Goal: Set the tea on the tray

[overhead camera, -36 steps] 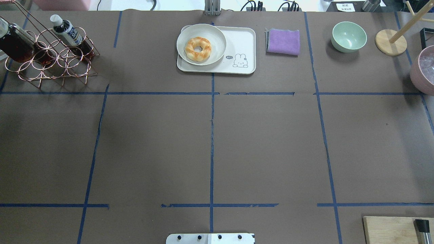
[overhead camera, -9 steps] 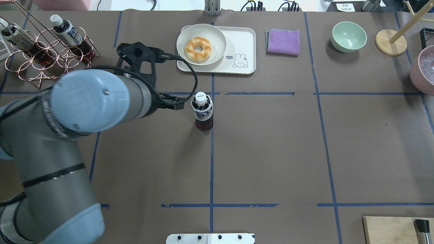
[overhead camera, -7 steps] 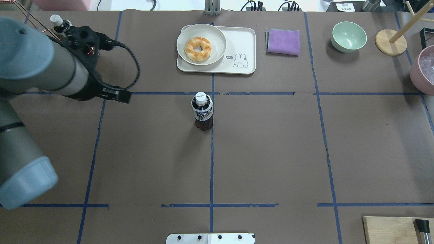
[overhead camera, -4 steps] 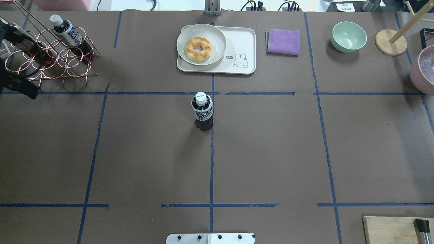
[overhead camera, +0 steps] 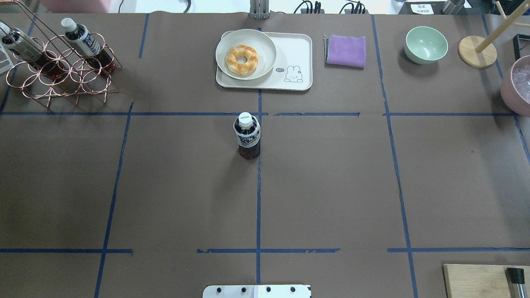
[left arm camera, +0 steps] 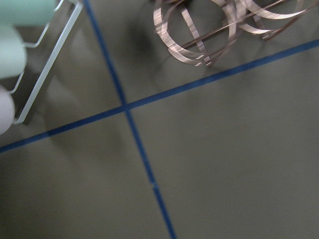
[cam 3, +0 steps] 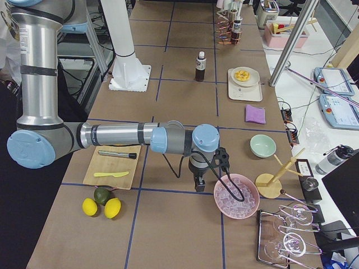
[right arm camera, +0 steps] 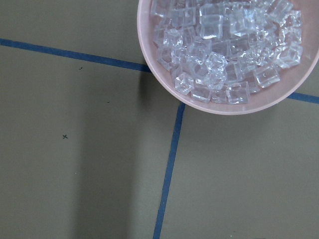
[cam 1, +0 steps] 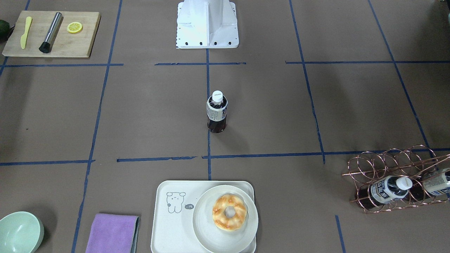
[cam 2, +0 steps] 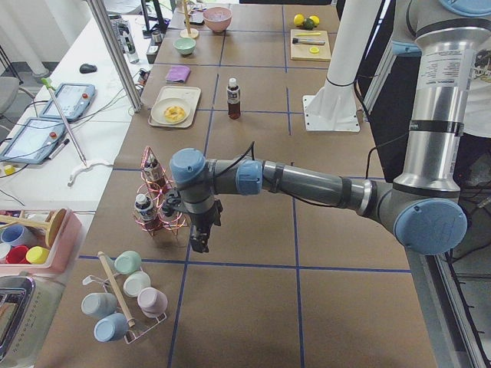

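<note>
One tea bottle [overhead camera: 247, 136] stands upright alone at the table's centre, on the blue centre line; it also shows in the front view [cam 1: 217, 112]. The cream tray [overhead camera: 299, 49] lies beyond it at the far edge and carries a round plate [overhead camera: 265, 62] with a doughnut [overhead camera: 241, 59]. Two like bottles [overhead camera: 83, 39] rest in the copper wire rack [overhead camera: 62, 78] at the far left. My left gripper [cam 2: 199, 245] hangs by that rack, and only the exterior left view shows it. My right gripper [cam 3: 197, 188] hangs beside the pink ice bowl. The left one is open; I cannot tell whether the right one is.
A purple cloth [overhead camera: 346, 50], a green bowl [overhead camera: 426, 44] and a wooden stand [overhead camera: 477, 51] lie right of the tray. A pink bowl of ice [right arm camera: 224, 50] sits at the far right edge. A wooden board [cam 1: 52, 33] holds a knife, a muddler and a lemon slice.
The bottle appeared at the table's centre. My left arm stood next to it, then drew back to the left past the rack and out of the overhead view. The bottle stayed upright.
</note>
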Robot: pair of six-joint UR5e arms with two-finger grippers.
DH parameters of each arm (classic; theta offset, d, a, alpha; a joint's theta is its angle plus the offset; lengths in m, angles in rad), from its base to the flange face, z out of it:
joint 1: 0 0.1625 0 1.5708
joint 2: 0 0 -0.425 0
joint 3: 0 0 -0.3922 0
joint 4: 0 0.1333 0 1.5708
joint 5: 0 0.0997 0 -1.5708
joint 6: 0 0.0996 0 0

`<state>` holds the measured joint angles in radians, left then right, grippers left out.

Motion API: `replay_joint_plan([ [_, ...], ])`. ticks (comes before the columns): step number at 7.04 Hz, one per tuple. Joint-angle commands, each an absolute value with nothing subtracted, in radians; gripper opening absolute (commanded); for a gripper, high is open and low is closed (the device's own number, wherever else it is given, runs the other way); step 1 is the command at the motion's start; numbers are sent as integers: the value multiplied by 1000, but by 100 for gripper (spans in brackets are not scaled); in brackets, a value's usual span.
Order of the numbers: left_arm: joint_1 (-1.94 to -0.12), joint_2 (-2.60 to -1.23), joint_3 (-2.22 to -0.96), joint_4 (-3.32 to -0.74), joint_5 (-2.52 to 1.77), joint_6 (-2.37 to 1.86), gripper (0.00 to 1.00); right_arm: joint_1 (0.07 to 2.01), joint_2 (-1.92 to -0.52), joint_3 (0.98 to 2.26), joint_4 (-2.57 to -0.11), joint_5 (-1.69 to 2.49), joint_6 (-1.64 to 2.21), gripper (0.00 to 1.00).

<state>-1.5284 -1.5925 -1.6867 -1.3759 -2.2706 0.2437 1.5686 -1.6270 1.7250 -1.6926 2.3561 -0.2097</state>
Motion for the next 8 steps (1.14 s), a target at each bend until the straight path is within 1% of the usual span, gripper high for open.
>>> replay_joint_plan([
  [1,-1575,-1551,-1666,-1387,-2296,183,100,1543,-1599,1776,-1695,2361,-210,99],
  [2,-1575,-1551,-1661,-1387,-2296,163,100,1514,-1597,1802,-1694,2367,-203,98],
  [3,-1575,-1552,-1661,-1387,-2296,163,100,1490,-1567,1866,-1706,2375,-107,99],
  [5,-1574,-1554,-1664,-1387,-2296,164,100,1348,-1467,1972,-1706,2395,219,100],
  [6,-1574,-1554,-1658,-1388,-2296,164,100,1268,-1392,2017,-1706,2395,424,100],
  [8,-1574,-1555,-1661,-1388,-2296,164,100,1090,-1190,2028,-1707,2350,802,100],
])
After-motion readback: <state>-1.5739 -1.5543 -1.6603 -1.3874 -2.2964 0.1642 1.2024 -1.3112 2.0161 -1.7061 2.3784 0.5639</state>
